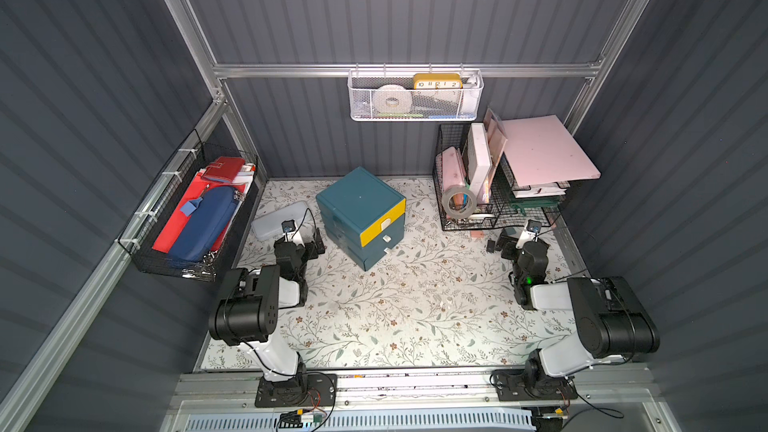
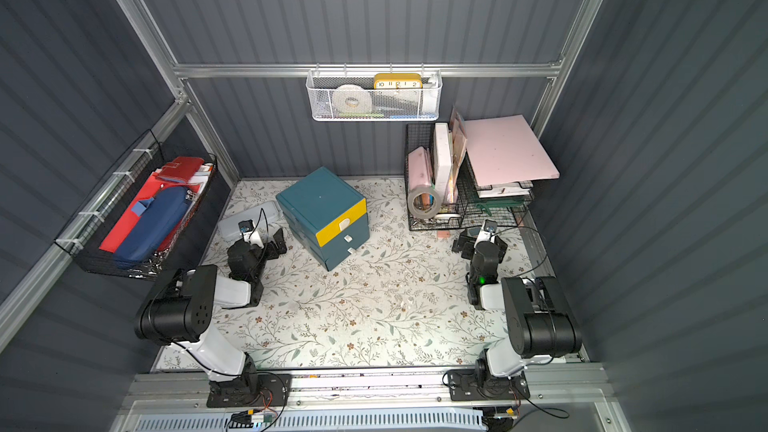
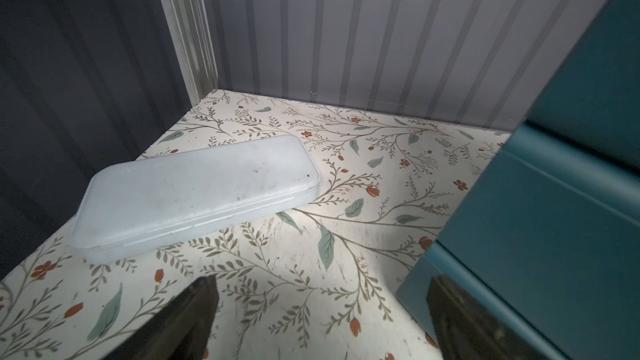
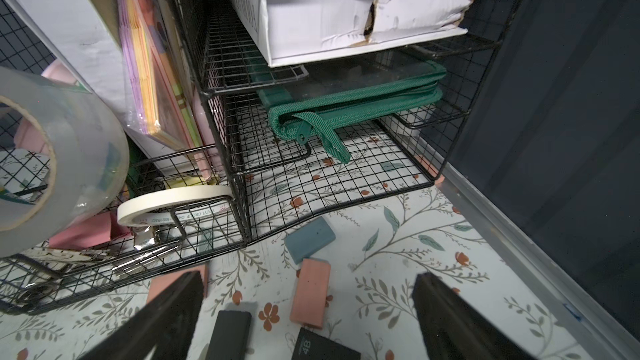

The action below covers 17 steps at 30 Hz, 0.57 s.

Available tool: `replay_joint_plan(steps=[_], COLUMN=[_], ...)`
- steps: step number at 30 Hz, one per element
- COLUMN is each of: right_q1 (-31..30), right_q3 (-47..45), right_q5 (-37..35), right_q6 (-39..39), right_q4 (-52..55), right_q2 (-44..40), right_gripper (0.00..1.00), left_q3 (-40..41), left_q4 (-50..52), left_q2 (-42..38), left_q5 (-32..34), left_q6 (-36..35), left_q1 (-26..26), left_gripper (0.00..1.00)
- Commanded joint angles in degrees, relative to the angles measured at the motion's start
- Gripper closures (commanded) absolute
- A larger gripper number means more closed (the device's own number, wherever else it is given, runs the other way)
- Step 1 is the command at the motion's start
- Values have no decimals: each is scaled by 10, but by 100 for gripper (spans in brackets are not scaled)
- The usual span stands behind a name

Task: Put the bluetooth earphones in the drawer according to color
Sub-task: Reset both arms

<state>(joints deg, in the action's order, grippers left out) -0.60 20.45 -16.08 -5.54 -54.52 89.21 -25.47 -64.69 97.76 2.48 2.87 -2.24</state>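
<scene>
The drawer (image 1: 359, 201) (image 2: 320, 201) is a teal three-drawer cabinet with a yellow top front, standing at the back middle of the floral table; its three fronts look pushed in. No bluetooth earphones show in any view. My left gripper (image 1: 309, 243) (image 2: 278, 245) hovers low just left of the cabinet, open and empty; in the left wrist view (image 3: 322, 282) the teal side wall (image 3: 554, 219) lies beside one finger. My right gripper (image 1: 496, 243) (image 2: 461, 243) is at the back right by the wire rack, open over small flat chips (image 4: 307, 278).
A pale grey-blue oblong case (image 3: 197, 195) (image 1: 278, 218) lies in the back left corner. A black wire rack (image 1: 465, 184) holds tape, books and a green pouch. Pink (image 4: 311, 292), blue-grey (image 4: 310, 238) and black (image 4: 230, 334) chips lie before it. Baskets hang on the back (image 1: 415, 97) and left walls (image 1: 187, 209).
</scene>
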Motion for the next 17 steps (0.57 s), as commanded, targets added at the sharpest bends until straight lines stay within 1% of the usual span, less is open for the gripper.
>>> replay_joint_plan(steps=[1, 17], right_q1=[1, 1], right_q3=[1, 2], right_q5=[2, 2], right_q6=[4, 4], right_q4=[-16, -11], right_q2=[2, -1], right_gripper=[1, 1], left_q3=[-18, -22], left_q4=[8, 13], left_q2=[-2, -1], left_q5=[-27, -22], left_q6=[-20, -21], left_q1=[3, 7], left_gripper=[1, 1])
